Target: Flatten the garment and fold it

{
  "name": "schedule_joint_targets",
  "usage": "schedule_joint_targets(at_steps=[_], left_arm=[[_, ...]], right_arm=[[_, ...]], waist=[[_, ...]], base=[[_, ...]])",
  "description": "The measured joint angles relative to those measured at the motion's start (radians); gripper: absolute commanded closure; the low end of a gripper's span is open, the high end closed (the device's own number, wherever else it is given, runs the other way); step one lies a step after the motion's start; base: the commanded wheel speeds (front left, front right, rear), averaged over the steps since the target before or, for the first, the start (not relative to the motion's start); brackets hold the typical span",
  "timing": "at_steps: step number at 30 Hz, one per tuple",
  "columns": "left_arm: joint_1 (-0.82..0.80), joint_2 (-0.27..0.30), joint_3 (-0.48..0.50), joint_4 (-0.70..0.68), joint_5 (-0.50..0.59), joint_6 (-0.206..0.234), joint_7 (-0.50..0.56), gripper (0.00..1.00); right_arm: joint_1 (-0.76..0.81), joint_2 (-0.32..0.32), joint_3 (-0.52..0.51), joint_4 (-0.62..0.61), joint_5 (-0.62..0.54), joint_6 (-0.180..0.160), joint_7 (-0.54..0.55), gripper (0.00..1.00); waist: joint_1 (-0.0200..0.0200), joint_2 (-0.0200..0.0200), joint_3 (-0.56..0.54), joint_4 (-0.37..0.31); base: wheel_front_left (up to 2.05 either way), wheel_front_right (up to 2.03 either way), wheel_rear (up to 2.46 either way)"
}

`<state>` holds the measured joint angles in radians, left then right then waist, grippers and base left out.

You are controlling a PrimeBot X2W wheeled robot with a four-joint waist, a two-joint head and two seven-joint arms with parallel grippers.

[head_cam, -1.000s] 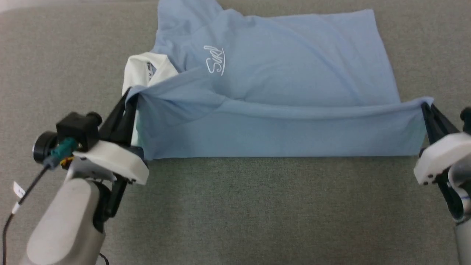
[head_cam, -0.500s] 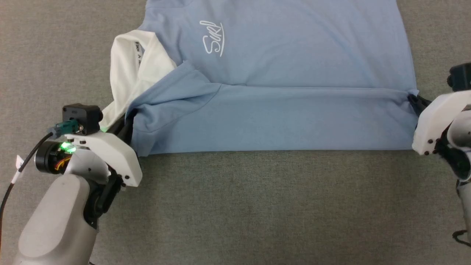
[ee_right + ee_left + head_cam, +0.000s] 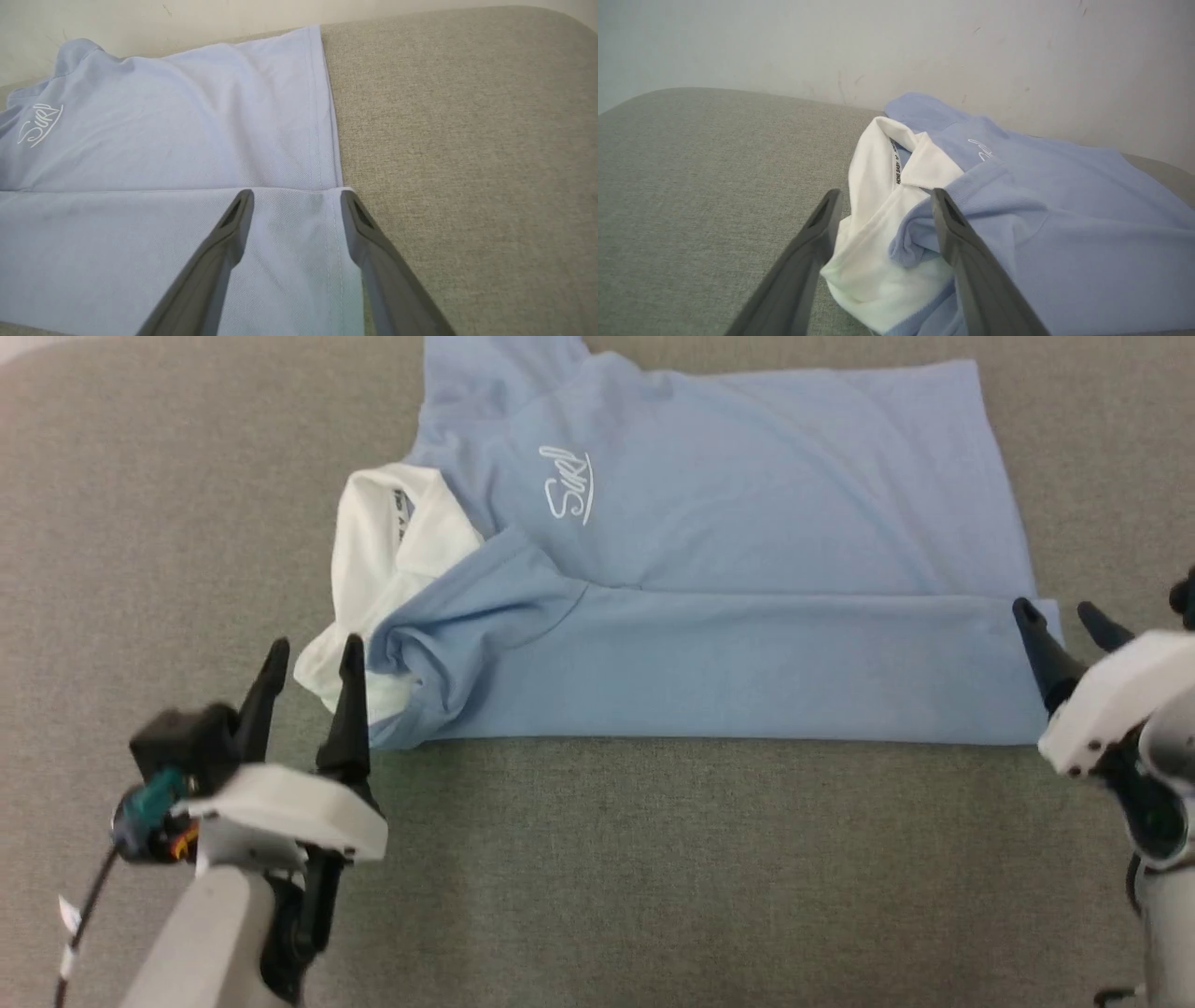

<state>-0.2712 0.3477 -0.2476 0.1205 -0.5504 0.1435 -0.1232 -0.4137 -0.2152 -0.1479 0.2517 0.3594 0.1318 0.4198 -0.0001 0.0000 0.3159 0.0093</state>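
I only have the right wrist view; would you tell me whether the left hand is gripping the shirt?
Observer: No, the left hand is open, its fingers astride a bunched corner of the shirt.
Operator: Thank you; how does that corner lie?
Observer: The white collar is crumpled, with a blue sleeve heaped against it.
Operator: And the rest?
Observer: The folded strip lies flat, its near edge straight across to that sleeve.

Matt, fine-knit cloth garment (image 3: 747, 523) on a rough, coarse-woven fabric surface (image 3: 653, 877).
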Motion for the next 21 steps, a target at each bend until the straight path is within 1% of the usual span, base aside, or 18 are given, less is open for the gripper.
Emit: schedule_joint_targets(at_steps=[4, 9, 13, 17, 19, 21], left_arm=[[0.082, -0.022, -0.001, -0.042, 0.016, 0.017, -0.073, 0.00], [0.153, -0.029, -0.033, -0.064, 0.044, 0.011, -0.100, 0.00], [0.177, -0.025, -0.049, -0.026, 0.060, -0.001, -0.108, 0.00], [0.181, -0.027, -0.053, 0.026, 0.068, -0.002, -0.116, 0.00], [0.181, -0.031, -0.048, 0.050, 0.068, 0.007, -0.116, 0.00], [0.181, -0.037, -0.041, 0.077, 0.066, 0.028, -0.103, 0.00]], right_arm=[[0.113, 0.037, -0.008, -0.079, -0.011, 0.000, -0.126, 0.00], [0.226, 0.091, 0.003, -0.152, -0.036, 0.000, -0.274, 0.00], [0.284, 0.124, 0.023, -0.175, -0.060, 0.000, -0.369, 0.00], [0.312, 0.142, 0.025, -0.177, -0.072, 0.000, -0.459, 0.00], [0.316, 0.151, 0.031, -0.176, -0.081, 0.000, -0.495, 0.00], [0.316, 0.154, 0.043, -0.176, -0.088, 0.000, -0.520, 0.00]], waist=[[-0.0001, 0.0000, -0.044, 0.004], [-0.0002, 0.0000, -0.086, -0.001], [-0.0001, 0.0000, -0.099, -0.022], [-0.0001, 0.0000, -0.107, -0.042], [0.0000, 0.0000, -0.109, -0.052], [0.0000, 0.0000, -0.109, -0.063]], base=[[0.00, 0.00, 0.00], [0.00, 0.00, 0.00], [0.00, 0.00, 0.00], [0.00, 0.00, 0.00], [0.00, 0.00, 0.00], [0.00, 0.00, 0.00]])
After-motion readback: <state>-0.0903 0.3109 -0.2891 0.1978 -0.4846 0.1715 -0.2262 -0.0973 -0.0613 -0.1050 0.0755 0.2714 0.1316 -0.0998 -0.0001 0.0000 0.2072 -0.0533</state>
